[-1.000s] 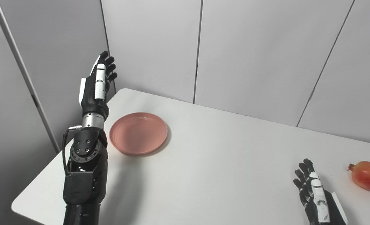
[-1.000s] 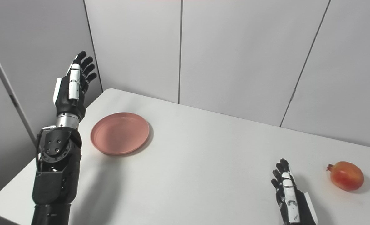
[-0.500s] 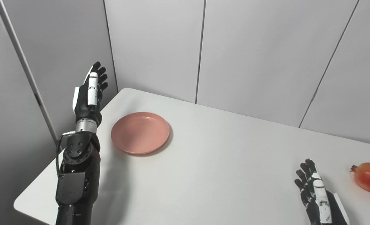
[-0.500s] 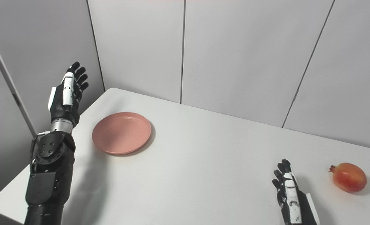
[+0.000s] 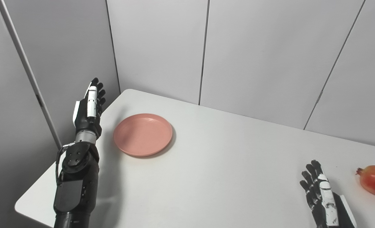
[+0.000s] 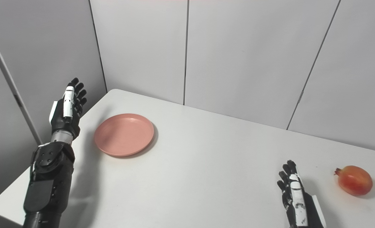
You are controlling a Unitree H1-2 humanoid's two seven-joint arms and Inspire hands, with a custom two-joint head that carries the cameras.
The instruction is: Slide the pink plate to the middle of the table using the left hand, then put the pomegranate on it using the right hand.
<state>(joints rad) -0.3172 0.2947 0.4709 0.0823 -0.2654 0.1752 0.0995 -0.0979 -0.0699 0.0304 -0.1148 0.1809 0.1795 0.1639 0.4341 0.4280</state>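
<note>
While untouched, pink plate [image 5: 142, 134] round, shallow, upright

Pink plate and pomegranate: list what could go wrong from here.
1. The left hand is open, raised beside the table's left edge, apart from the pink plate; a push on the shallow rim may ride over it rather than slide it.
2. The pomegranate is round and lies near the table's right side; a clumsy reach by the open right hand could roll it away.
</note>
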